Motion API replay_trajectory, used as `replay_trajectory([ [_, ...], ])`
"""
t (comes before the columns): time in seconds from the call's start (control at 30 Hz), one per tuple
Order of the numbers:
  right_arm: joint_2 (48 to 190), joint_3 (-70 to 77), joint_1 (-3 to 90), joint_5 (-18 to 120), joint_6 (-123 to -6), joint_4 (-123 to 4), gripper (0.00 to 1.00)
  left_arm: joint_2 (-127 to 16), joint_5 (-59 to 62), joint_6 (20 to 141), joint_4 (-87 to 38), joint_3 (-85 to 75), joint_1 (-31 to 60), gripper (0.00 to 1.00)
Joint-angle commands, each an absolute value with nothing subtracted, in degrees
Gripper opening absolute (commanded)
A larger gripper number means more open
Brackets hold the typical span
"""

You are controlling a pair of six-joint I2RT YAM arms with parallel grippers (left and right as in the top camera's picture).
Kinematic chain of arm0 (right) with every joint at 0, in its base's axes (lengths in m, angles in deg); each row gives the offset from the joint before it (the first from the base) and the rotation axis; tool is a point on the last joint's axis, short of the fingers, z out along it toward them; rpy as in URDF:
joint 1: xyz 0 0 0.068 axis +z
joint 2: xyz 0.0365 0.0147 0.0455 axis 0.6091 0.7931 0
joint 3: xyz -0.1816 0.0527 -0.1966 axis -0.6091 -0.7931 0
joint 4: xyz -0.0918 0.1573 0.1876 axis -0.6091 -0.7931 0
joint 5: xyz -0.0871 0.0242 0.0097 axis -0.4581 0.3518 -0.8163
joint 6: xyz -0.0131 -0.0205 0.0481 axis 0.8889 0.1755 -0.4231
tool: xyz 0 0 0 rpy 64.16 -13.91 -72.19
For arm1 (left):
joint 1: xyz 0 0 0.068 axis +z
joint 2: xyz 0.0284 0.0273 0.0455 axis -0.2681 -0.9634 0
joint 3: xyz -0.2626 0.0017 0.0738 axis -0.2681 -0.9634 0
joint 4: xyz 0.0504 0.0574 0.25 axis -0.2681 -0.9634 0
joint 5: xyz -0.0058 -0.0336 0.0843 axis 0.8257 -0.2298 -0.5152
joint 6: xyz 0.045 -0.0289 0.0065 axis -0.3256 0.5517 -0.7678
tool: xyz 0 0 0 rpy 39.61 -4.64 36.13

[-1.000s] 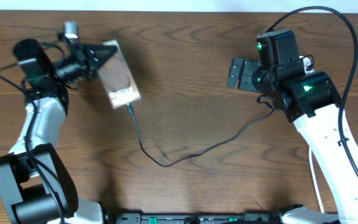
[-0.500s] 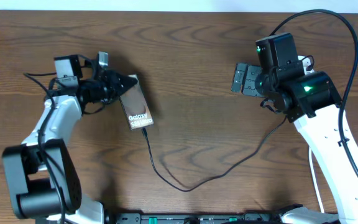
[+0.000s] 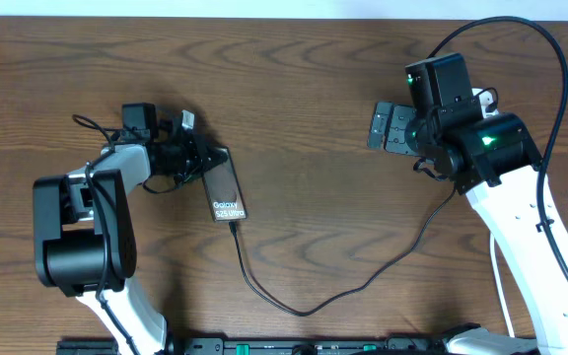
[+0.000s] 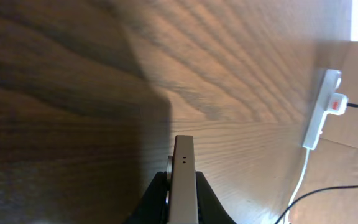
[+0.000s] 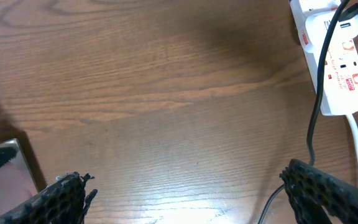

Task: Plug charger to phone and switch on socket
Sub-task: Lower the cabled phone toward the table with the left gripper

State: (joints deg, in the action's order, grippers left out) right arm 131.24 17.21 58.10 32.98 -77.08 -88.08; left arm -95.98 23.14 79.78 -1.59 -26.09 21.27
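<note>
Left fingers [image 3: 193,158] are clamped on the top end of the phone [image 3: 224,189], which sits left of centre on the desk [image 3: 304,89] with its screen facing up and its long axis running away from those fingers toward the front edge. I can't tell whether it's flat on the desk or lifted a bit. The charger [image 3: 304,312] meets the phone's lower end and looks plugged in, then loops across and disappears under the right arm.

So I'd say the switch is what's left, and that's the right arm's job. The socket [image 5: 331,56] is hidden from above, but the right wrist camera shows it ahead and off to the right of the right fingers [image 5: 328,190]. Its long axis points roughly away from them, and a black cable is already plugged in at its far end. Those fingers are spread wide with nothing in them. Can't make out if the switch is on, too small.
</note>
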Motion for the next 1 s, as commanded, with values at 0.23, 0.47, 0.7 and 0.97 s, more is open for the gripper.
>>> replay_trajectory([
  [0.23, 131.4, 17.1, 58.2, 32.7, -76.7, -88.3, 0.99, -96.7, 19.4, 78.8, -1.6, -25.5, 21.2, 0.07],
  [0.47, 131.4, 17.1, 58.2, 33.0, -76.7, -88.5, 0.99, -96.7, 19.0, 78.8, -1.7, -25.5, 21.2, 0.07],
  [0.7, 131.4, 17.1, 58.2, 33.0, -76.7, -88.6, 0.99, -96.7, 19.0, 78.8, -1.9, -25.5, 21.2, 0.15],
  [0.97, 131.4, 17.1, 58.2, 33.0, -76.7, -88.7, 0.99, -96.7, 19.0, 78.8, -2.1, -25.5, 21.2, 0.17],
])
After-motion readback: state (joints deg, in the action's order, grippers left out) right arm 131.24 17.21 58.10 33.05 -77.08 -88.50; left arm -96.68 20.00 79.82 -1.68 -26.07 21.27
